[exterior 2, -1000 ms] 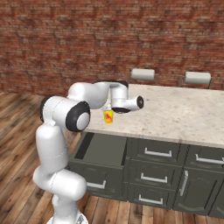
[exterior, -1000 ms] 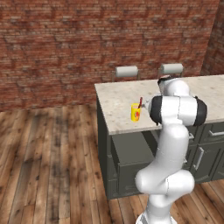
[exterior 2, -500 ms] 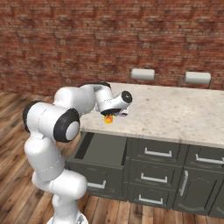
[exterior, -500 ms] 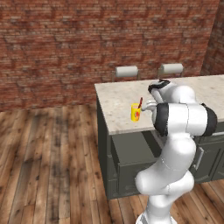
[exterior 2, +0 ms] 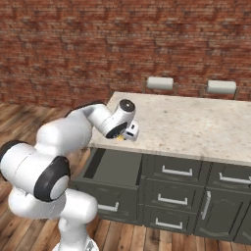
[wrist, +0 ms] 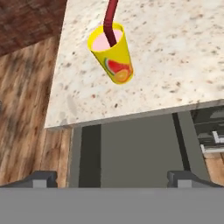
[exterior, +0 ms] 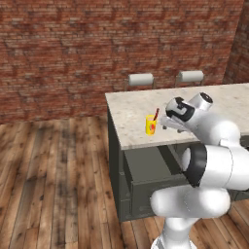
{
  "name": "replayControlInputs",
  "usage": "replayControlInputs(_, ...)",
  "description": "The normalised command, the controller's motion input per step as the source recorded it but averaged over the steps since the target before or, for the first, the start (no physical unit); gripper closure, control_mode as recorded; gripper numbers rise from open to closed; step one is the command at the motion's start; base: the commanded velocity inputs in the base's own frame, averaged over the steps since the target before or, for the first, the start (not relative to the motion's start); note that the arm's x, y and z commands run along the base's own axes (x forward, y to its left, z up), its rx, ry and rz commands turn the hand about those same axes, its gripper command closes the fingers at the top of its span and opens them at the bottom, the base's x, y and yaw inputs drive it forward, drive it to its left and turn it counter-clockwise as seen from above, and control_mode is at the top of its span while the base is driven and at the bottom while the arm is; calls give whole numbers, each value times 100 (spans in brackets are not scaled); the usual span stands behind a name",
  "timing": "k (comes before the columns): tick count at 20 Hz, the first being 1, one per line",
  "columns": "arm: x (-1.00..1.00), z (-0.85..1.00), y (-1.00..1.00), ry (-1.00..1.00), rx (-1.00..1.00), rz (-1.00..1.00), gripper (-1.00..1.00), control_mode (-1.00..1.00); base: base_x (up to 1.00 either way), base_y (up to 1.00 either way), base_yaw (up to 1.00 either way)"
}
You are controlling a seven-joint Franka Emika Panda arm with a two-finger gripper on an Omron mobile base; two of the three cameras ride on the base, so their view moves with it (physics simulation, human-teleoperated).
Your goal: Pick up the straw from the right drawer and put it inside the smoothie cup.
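1 thin red straw (wrist: 110, 22) stands inside the smoothie cup (wrist: 112, 53), a tapered yellow tumbler with a fruit mark, on the speckled stone counter (wrist: 175, 57). Below its edge the right drawer (wrist: 135, 148), flat dark grey, hangs open. The gripper (wrist: 111, 178) has its 2 fingertips spread, holding nothing.

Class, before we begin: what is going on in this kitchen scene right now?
A white robot arm is working at a kitchen island. The red straw already stands inside the yellow cup, which sits upright on the counter near its corner. The tool is open and holds nothing; it hangs above the open drawer, looking toward the cup. Nothing is seen lying in the visible part of the drawer. Judging by this, the straw has been delivered.
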Motion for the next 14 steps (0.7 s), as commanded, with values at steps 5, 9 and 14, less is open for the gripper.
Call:
replayControlInputs(5,-100,52,0,0,-1,-18,-100,-100,0,0,0)
replayControlInputs(9,-99,58,20,-30,-8,-14,-100,-100,0,0,0)
replayControlInputs(14,-97,49,27,-50,-11,-12,-100,-100,0,0,0)
